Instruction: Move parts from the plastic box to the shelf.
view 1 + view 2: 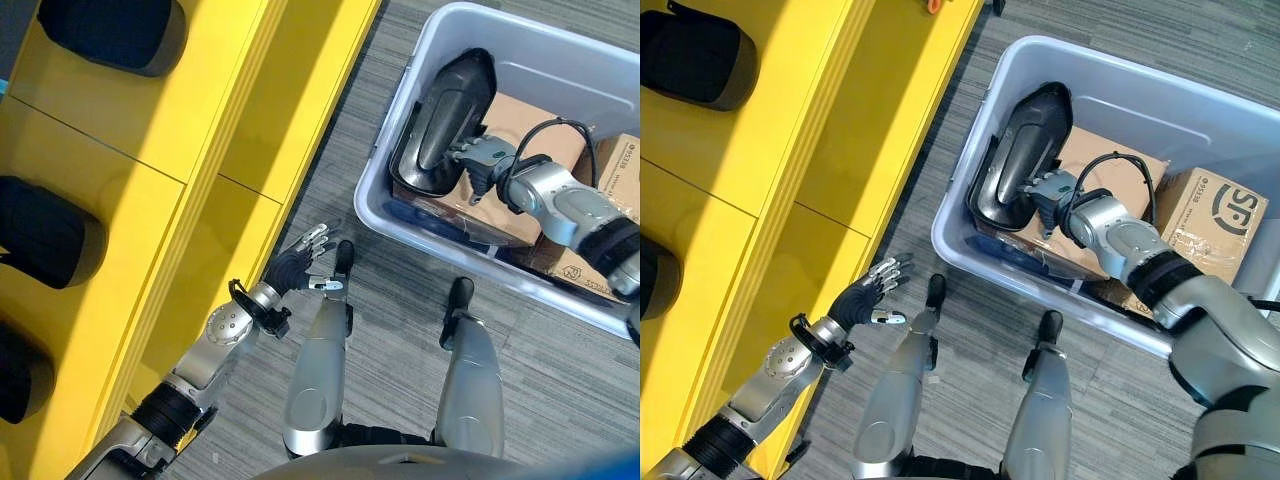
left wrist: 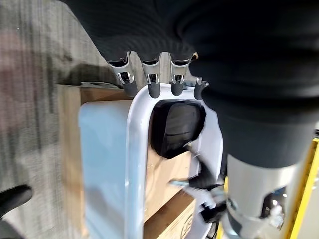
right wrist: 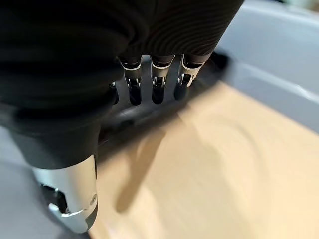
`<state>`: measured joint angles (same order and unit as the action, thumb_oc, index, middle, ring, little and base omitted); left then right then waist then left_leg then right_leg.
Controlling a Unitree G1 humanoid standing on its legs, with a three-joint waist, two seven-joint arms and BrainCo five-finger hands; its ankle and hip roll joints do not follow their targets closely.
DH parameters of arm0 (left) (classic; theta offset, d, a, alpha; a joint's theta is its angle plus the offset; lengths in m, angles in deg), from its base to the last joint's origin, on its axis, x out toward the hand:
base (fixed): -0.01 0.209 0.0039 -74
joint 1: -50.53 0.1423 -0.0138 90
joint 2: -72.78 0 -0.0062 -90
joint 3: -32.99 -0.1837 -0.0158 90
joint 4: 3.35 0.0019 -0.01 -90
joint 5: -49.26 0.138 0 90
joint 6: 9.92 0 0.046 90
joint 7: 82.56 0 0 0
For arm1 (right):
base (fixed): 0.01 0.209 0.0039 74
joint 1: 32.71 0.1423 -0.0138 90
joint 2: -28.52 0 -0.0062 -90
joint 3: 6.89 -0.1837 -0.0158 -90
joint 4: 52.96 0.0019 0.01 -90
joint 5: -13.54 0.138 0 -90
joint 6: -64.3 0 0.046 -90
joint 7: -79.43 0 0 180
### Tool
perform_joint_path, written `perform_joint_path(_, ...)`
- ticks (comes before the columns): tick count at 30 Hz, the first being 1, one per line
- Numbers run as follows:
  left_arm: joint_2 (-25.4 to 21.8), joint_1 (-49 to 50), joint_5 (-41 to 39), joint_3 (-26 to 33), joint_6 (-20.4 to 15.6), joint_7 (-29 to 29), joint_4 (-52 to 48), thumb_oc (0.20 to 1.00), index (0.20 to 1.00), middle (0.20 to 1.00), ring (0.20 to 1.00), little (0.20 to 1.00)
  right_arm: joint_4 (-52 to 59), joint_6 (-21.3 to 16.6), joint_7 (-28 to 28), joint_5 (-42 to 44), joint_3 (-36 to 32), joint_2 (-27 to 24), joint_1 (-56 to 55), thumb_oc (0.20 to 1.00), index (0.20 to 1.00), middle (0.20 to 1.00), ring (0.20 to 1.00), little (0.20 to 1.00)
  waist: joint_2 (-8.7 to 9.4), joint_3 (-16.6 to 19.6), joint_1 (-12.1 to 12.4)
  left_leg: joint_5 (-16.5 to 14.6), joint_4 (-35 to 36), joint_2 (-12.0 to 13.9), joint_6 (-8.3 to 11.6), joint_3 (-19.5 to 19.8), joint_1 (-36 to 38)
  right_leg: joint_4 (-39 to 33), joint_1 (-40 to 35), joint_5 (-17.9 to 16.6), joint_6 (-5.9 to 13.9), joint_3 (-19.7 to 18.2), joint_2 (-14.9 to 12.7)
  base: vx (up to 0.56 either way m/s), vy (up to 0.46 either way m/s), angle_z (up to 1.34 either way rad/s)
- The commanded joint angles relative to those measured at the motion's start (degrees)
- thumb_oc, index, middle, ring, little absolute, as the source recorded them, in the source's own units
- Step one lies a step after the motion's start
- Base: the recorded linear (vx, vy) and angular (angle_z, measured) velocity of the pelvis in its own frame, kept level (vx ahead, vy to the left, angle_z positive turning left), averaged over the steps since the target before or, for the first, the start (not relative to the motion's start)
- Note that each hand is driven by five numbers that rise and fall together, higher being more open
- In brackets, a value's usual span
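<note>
The yellow shelf [image 1: 150, 130] takes up the whole left side of the head views, and three dark rounded parts [image 1: 50, 232] are already seen sitting on it, one in the upper section and two in the lower one along the far left edge. To the right of it, on the grey striped floor [image 1: 380, 280], a pale grey plastic box [image 1: 970, 255] is parked (rim nearest the shelf pretty close to its front edge).

Inside the box a big black part [image 1: 1020, 165] is propped at the shelf-side end, long and curved, leaning up on flat brown cardboard [image 1: 1115, 165]. A second cardboard carton [image 1: 1220, 215] is tucked in at the far right of the box.

The right hand [image 1: 1052, 190] is reached down into the box and is placed right at the black part's lower edge — fingers are seen extended toward it in the head views. In the right wrist view the fingers [image 3: 157, 89] are lined up straight-ish and slightly spread over the dark part, with the cardboard below; nothing is gripped yet, so the hand is read as unclenched.

The left hand [image 1: 868, 288] is held out low over the floor between the shelf and the box, fingers spread and relaxed, nothing in it. In the left wrist view its fingertips [image 2: 152, 87] are seen hanging loose, with the box rim and the black part visible past them.
</note>
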<state>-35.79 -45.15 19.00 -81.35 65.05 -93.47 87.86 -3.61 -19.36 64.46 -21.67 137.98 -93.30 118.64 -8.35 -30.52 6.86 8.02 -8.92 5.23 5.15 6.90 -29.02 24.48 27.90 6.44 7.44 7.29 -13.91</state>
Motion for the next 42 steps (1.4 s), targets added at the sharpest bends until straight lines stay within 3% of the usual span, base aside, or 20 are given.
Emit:
perform_joint_path(1,-1.7,2.0,0.2,1.4,-0.3,-1.3,-4.2,1.0,1.0,1.0,1.0,1.0,0.1,2.0,-1.6,1.0,1.8,-3.2,3.6,1.0,1.0,1.0,1.0,1.0,1.11,0.7,0.7,-6.4,-1.7,-1.4,-3.69,-4.1,-0.8,-1.5,-4.5,4.3,-3.71,-2.2,3.2,-0.01,-0.036,0.02)
perform_joint_path(8,-1.8,2.0,1.2,3.3,1.9,-1.2,-5.5,1.0,1.0,1.0,1.0,1.0,6.7,2.3,-3.1,-0.4,-2.6,-5.9,-0.9,1.0,1.0,1.0,1.0,1.0,3.19,0.7,-1.2,-6.4,-0.8,0.1,-3.63,-5.6,0.9,-6.3,-7.6,2.2,-2.94,-2.7,4.4,-0.03,-0.032,-0.11)
perform_joint_path(13,-1.9,1.6,1.8,3.5,2.3,-1.2,-5.2,1.0,1.0,1.0,1.0,1.0,8.5,2.9,-2.5,-0.7,-4.1,-5.9,-2.9,1.0,1.0,1.0,1.0,1.0,3.68,0.7,-1.9,-6.5,-0.4,0.4,-3.61,-6.0,1.9,-7.4,-8.6,1.8,-2.8,-3.0,4.7,-0.02,-0.015,-0.09)
perform_joint_path(16,-1.3,0.4,2.7,3.9,0.0,0.6,-4.8,1.0,1.0,1.0,1.0,1.0,11.0,5.4,-5.2,-2.0,-5.8,-5.1,-3.8,1.0,1.0,1.0,1.0,1.0,4.15,0.7,-2.8,-6.9,-0.5,1.0,-3.49,-7.0,3.3,-8.5,-9.9,1.4,-2.74,-3.3,5.0,-0.02,-0.027,-0.06)
perform_joint_path(19,-1.1,-0.2,3.1,4.7,-1.5,1.2,-5.2,1.0,1.0,1.0,1.0,1.0,11.6,6.0,-4.1,-2.1,-6.3,-5.0,-4.7,1.0,1.0,1.0,1.0,1.0,4.41,0.7,-3.2,-7.0,-0.4,1.1,-3.51,-7.4,3.9,-8.9,-10.4,1.4,-2.65,-3.4,5.0,-0.02,-0.031,-0.12)
perform_joint_path(21,-1.0,-1.4,5.6,5.6,-6.3,1.0,-6.4,1.0,1.0,1.0,1.0,1.0,12.5,0.3,8.7,4.2,-6.7,-4.8,-5.6,1.0,1.0,1.0,1.0,1.0,4.86,0.7,-3.6,-7.4,-0.2,1.1,-3.47,-7.8,5.0,-9.5,-11.3,1.3,-2.46,-3.4,5.0,-0.03,-0.054,-0.06)
perform_joint_path(23,-1.0,-3.3,6.8,5.7,-8.7,0.8,-7.3,1.0,1.0,1.0,1.0,1.0,15.2,-2.7,17.3,7.8,-7.7,-4.9,-5.2,1.0,1.0,1.0,1.0,1.0,4.94,0.7,-4.3,-7.4,0.0,1.3,-3.43,-7.8,5.7,-9.8,-11.6,1.1,-2.45,-3.8,5.1,-0.04,-0.015,-0.05)
perform_joint_path(24,-0.7,-4.7,4.7,5.7,-8.2,0.8,-7.8,1.0,1.0,1.0,1.0,1.0,17.3,-5.5,22.7,10.6,-9.1,-5.0,-5.8,1.0,1.0,1.0,1.0,1.0,4.98,0.7,-4.9,-7.2,0.1,1.6,-3.4,-7.8,5.9,-10.0,-11.5,0.7,-2.45,-4.1,5.4,-0.06,-0.009,-0.09)
perform_joint_path(25,0.8,-7.2,0.2,5.8,-4.2,1.5,-8.7,1.0,1.0,1.0,1.0,1.0,20.8,-9.9,29.2,13.2,-13.0,-4.1,-8.6,1.0,1.0,1.0,1.0,1.0,5.25,0.7,-6.1,-7.4,0.4,1.7,-3.64,-8.1,6.8,-10.2,-12.0,0.7,-2.35,-4.7,5.6,-0.07,-0.008,-0.11)
perform_joint_path(28,3.5,-11.3,0.9,5.5,-2.0,5.4,-10.7,1.0,1.0,1.0,1.0,1.0,24.9,-12.9,37.3,16.1,-19.4,-0.1,-12.7,1.0,1.0,1.0,1.0,1.0,5.32,0.7,-8.3,-7.7,0.5,1.8,-3.56,-8.7,8.1,-10.4,-12.3,0.7,-2.6,-5.7,6.2,-0.05,-0.01,-0.19)
perform_joint_path(31,6.1,-15.2,1.8,5.8,1.1,10.6,-11.2,1.0,1.0,1.0,1.0,1.0,30.1,-10.7,34.7,19.3,-24.5,3.9,-18.5,1.0,1.0,1.0,1.0,1.0,5.43,0.7,-11.3,-8.2,0.9,2.1,-3.29,-9.1,10.0,-10.0,-12.0,0.7,-2.92,-7.2,6.9,-0.03,0.019,-0.24)
perform_joint_path(34,8.0,-17.6,0.2,6.0,4.3,13.6,-11.1,1.0,1.0,1.0,1.0,1.0,37.8,-9.4,35.6,28.5,-29.5,5.1,-27.9,1.0,1.0,1.0,1.0,1.0,5.76,0.7,-14.9,-7.7,2.6,3.2,-2.9,-9.9,11.5,-9.7,-11.1,0.6,-3.19,-8.4,7.8,-0.03,0.049,-0.27)
perform_joint_path(38,10.2,-18.4,0.1,5.3,3.4,15.9,-10.3,1.0,1.0,1.0,1.0,1.0,42.5,-12.3,35.7,30.8,-36.7,5.6,-42.8,1.0,1.0,1.0,1.0,1.0,5.85,0.7,-20.0,-7.3,4.4,4.7,-2.46,-12.7,13.6,-9.8,-10.5,0.3,-3.03,-9.8,8.4,-0.02,0.094,-0.31)
perform_joint_path(39,10.3,-18.4,0.1,5.1,3.4,15.9,-10.3,1.0,1.0,1.0,1.0,1.0,42.7,-12.3,35.7,30.8,-36.9,5.5,-43.1,1.0,1.0,1.0,1.0,1.0,5.83,0.7,-19.8,-7.3,4.5,4.7,-2.46,-12.7,13.7,-9.8,-10.6,0.3,-3.03,-9.8,8.4,0.0,0.12,-0.38)
perform_joint_path(40,11.3,-18.7,0.3,4.3,3.7,19.0,-9.7,1.0,1.0,1.0,1.0,1.0,43.2,-14.4,36.3,29.6,-39.1,6.0,-48.2,1.0,1.0,1.0,1.0,1.0,5.84,0.7,-22.0,-7.5,4.9,5.0,-2.32,-13.8,14.7,-9.6,-10.3,0.7,-2.98,-10.5,8.4,0.0,0.1,-0.52)
perform_joint_path(42,12.4,-19.4,1.1,3.6,3.6,22.7,-8.6,1.0,1.0,1.0,1.0,1.0,43.7,-15.8,37.3,28.7,-40.6,6.3,-51.5,1.0,1.0,1.0,1.0,1.0,5.66,0.7,-23.3,-7.2,5.3,5.5,-2.11,-14.8,14.8,-9.6,-9.6,0.4,-3.1,-11.1,8.7,-0.02,0.093,-0.47)
